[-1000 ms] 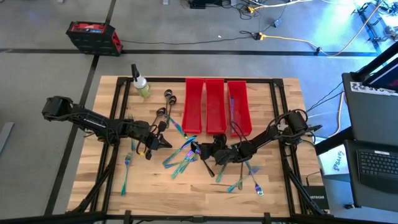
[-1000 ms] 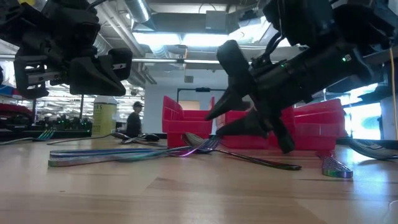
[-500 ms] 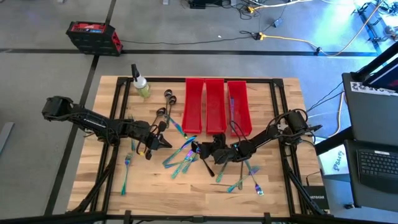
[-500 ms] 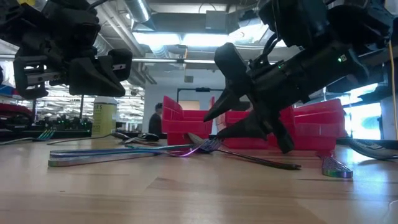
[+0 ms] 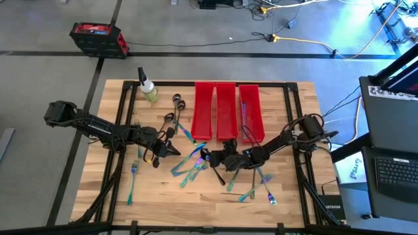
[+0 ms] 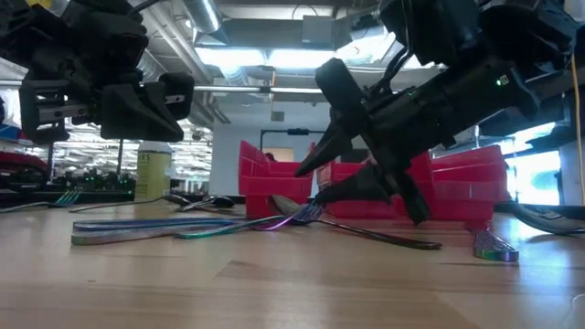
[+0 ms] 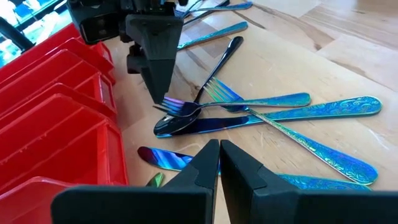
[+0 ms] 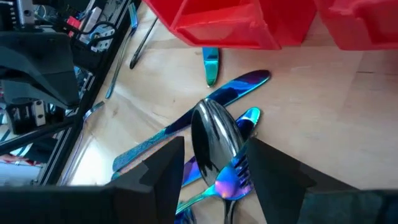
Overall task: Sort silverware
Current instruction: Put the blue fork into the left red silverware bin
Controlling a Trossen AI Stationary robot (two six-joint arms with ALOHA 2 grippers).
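Iridescent forks, spoons and knives lie crossed in a pile (image 5: 191, 164) on the table's middle. A dark spoon (image 8: 214, 134) rests bowl-up under a fork's tines (image 7: 177, 107). My right gripper (image 5: 208, 156) is low over the pile's right side and open. Its fingers (image 8: 163, 168) stand on either side of the spoon's bowl with a gap showing on each side. My left gripper (image 5: 172, 150) hangs shut just left of the pile, above the table, pointing at it (image 7: 219, 155).
Three long red bins (image 5: 225, 108) stand side by side just beyond the pile; the right one holds a piece (image 5: 243, 112). A spray bottle (image 5: 148, 89) stands at the far left. More silverware (image 5: 175, 109) lies left (image 5: 133, 175), right (image 5: 261, 186) and near the bottle.
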